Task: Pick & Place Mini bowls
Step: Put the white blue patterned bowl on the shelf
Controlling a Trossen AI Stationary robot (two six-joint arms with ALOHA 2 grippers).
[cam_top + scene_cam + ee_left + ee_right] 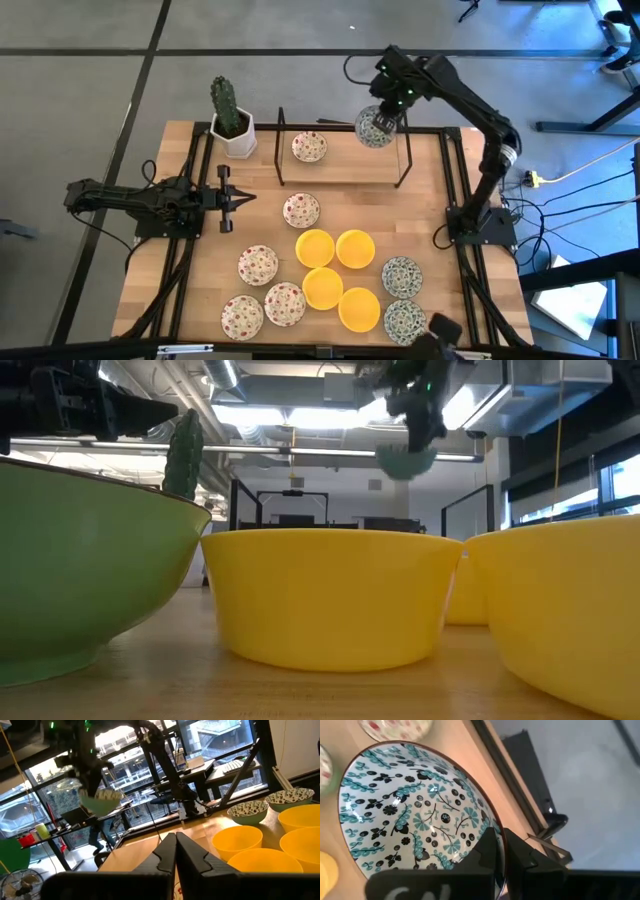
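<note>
1. Pale wooden tabletop (430, 200) sits on a grey floor, edged by black rails; a thin black wire rack (340, 150) stands across its far side beside a white pot holding a green cactus (231, 118).
2. Raised over the rack's right end, the right gripper (385, 112) has its jaws clamped on the rim of a white mini bowl patterned in dark blue-green (415, 810), which hangs clear of the table.
3. One white red-speckled bowl (309, 147) already lies within the rack; the transport step looks to be in hand, with this bowl headed for a spot beside it.
4. The left gripper (236, 197) waits raised at the table's left side, jaws closed on nothing.
5. Four yellow bowls (337, 275), four more speckled ones (268, 285) and two patterned ones (402, 295) remain near the front.
6. Next comes a lowering inside the rack frame, level enough that the rim does not snag the wire, then a release.
</note>
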